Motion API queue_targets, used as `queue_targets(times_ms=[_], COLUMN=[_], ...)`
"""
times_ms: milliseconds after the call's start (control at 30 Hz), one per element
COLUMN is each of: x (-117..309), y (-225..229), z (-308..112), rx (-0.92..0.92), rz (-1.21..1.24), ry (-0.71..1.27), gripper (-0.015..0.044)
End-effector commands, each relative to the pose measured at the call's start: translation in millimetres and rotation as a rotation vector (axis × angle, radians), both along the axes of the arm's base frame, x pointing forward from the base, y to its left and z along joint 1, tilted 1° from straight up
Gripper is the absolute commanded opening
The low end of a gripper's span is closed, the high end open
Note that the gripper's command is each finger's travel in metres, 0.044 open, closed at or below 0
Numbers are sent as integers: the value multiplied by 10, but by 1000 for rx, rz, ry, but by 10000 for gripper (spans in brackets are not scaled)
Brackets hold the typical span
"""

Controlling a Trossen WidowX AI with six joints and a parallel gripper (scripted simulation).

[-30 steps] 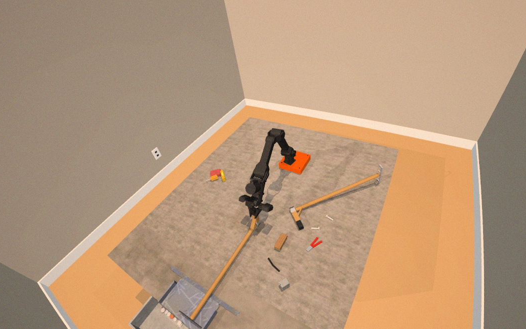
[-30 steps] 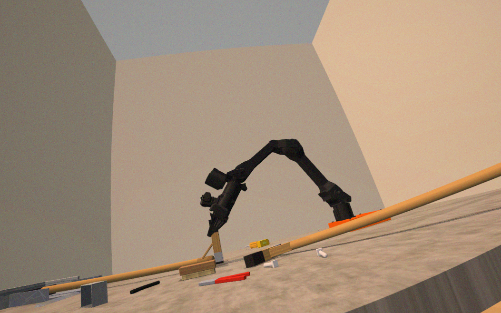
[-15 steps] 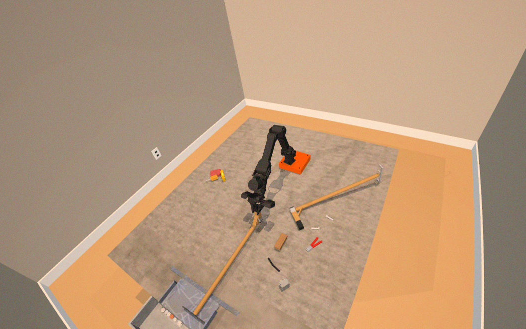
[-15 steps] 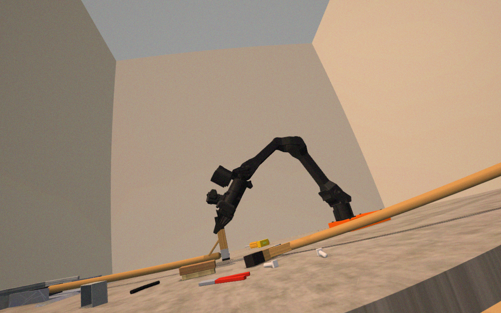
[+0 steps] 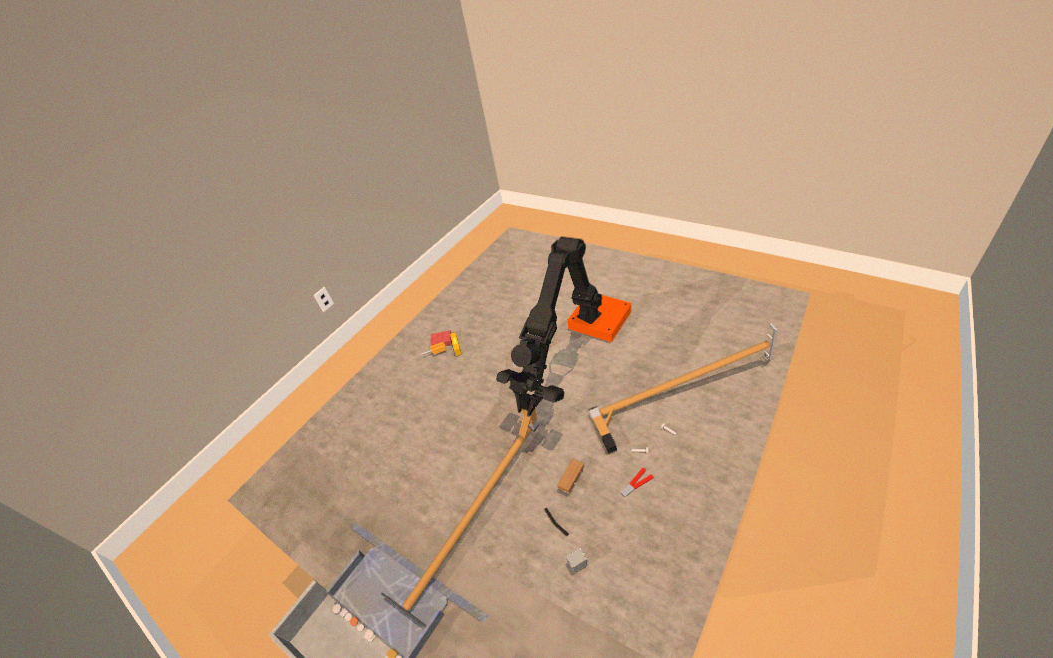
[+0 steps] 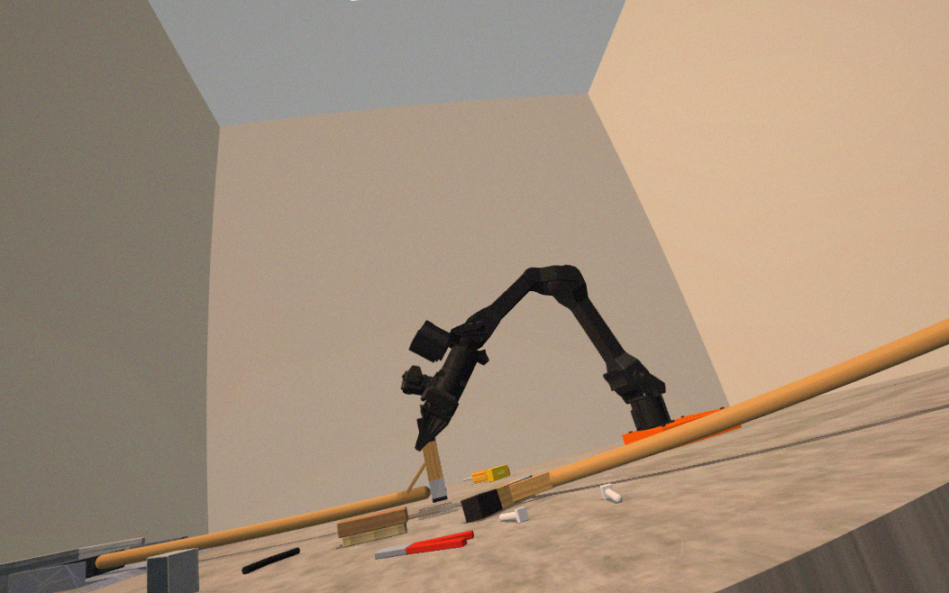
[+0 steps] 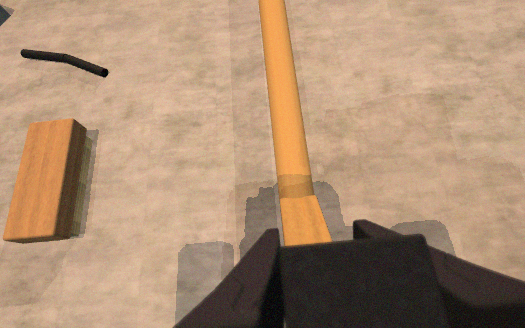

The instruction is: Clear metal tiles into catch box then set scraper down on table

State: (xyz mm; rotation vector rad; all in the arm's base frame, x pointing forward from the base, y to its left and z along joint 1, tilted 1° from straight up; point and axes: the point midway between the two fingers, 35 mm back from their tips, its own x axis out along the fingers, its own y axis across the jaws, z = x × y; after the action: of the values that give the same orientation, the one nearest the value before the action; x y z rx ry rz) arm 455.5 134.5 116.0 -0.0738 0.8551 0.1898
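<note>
My gripper (image 5: 527,411) (image 6: 424,443) (image 7: 316,236) is shut on the upright wooden grip of the long scraper (image 5: 469,519) (image 6: 278,524) (image 7: 286,100). The scraper's handle runs out to the steel bench plate (image 5: 375,577), and its dark blade (image 5: 393,603) stands over the middle of the plate. Several small white and orange tiles (image 5: 353,622) form a row where the plate meets the catch box (image 5: 295,608); a yellow one (image 5: 392,653) shows at the frame's bottom edge. I cannot tell whether all of them are inside the box. The box is partly cut off by the frame.
A rake-like tool (image 5: 685,377) (image 6: 758,405) lies to one side. A wooden block (image 5: 571,474) (image 6: 372,521) (image 7: 41,180), black rod (image 5: 555,521) (image 7: 64,58), red-handled pliers (image 5: 639,482) (image 6: 441,544) and grey block (image 5: 576,560) (image 6: 172,570) lie beside the handle. A yellow-red tool (image 5: 444,343) lies opposite.
</note>
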Motion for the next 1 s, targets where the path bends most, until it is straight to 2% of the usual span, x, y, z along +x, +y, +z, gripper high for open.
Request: queue_targets(times_ms=[0, 967], x=[-65, -513], y=[-8, -79], z=[36, 17], rx=[2, 2], rz=[-1, -1], ry=[-12, -12], gripper=[0, 0])
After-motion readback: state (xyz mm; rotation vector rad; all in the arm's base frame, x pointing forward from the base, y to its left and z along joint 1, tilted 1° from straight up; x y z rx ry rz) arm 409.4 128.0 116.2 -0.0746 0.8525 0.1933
